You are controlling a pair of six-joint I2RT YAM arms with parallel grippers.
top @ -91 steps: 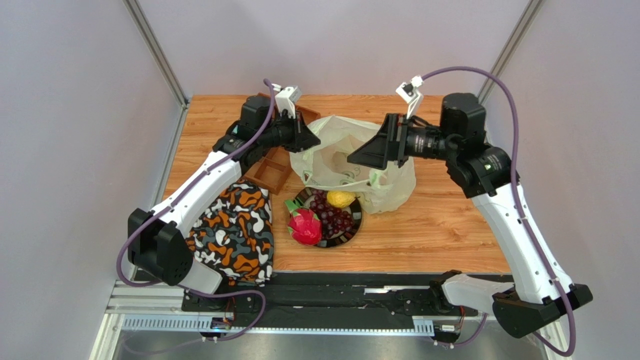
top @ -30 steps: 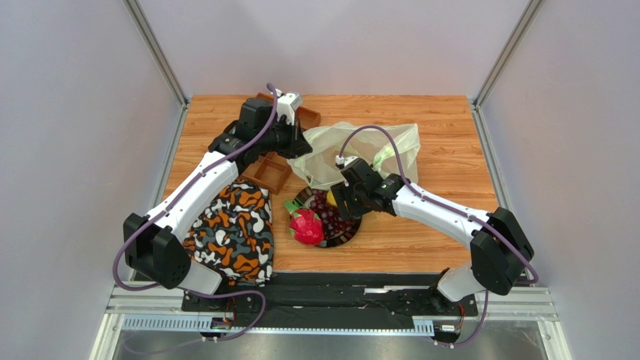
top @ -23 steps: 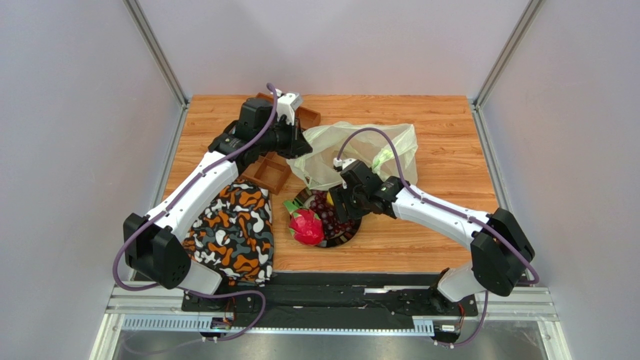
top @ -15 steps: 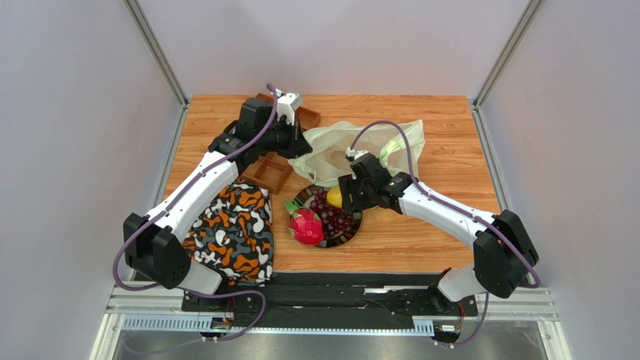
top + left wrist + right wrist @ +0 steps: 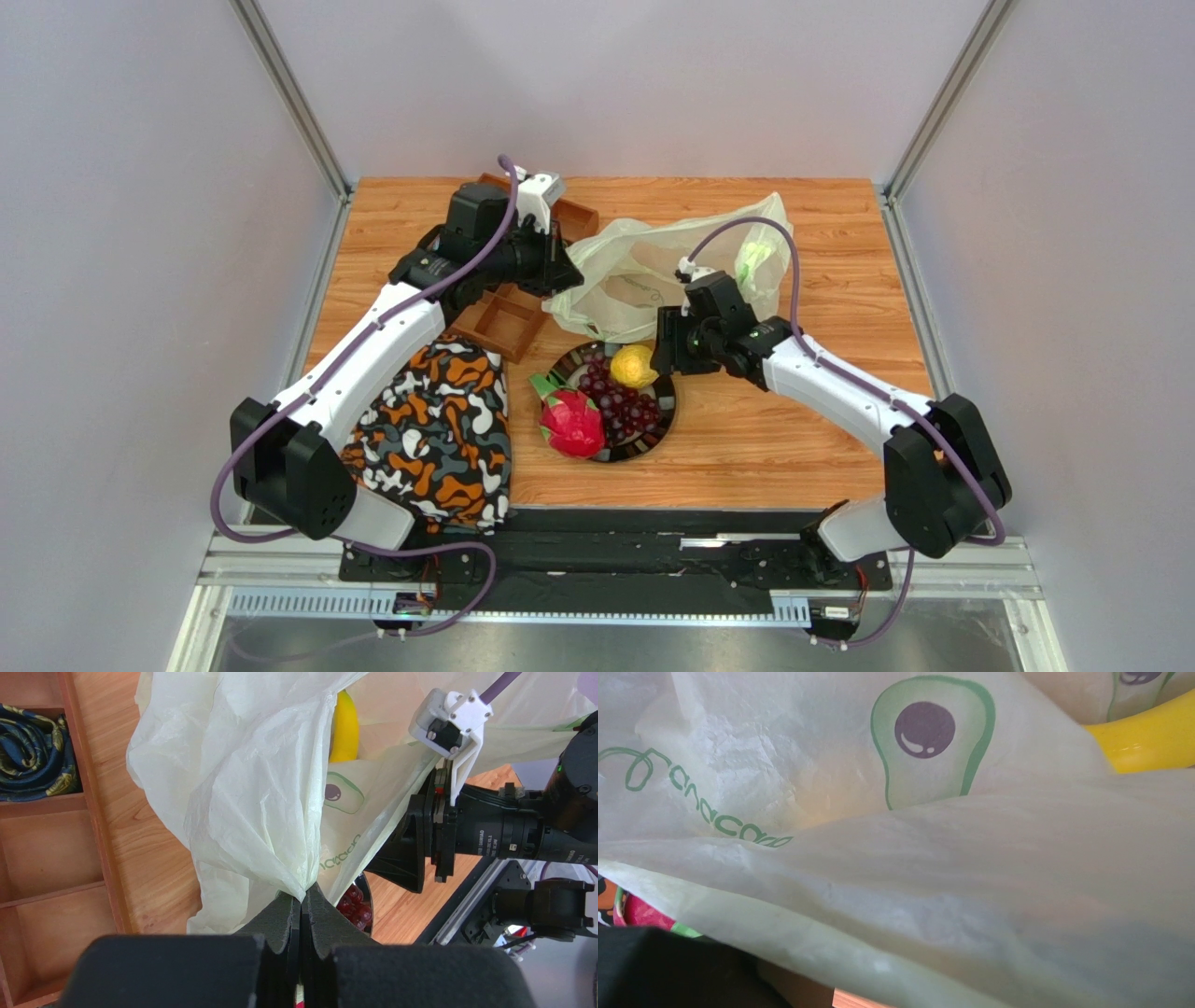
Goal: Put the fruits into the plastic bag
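Pinching the plastic bag's (image 5: 238, 798) gathered edge, the left pincer (image 5: 302, 906) sits beside it.

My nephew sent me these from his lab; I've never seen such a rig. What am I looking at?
Two white robot arms, each with a two-finger gripper. The wide picture looks down from above; the two close-ups come from cameras on the wrists. On the table: a plate with dragon fruit, grapes and a small yellow fruit, a patterned cloth, a wooden tray. The left gripper pinches the plastic bag, a banana already inside. Whether the right gripper holds anything is unclear.
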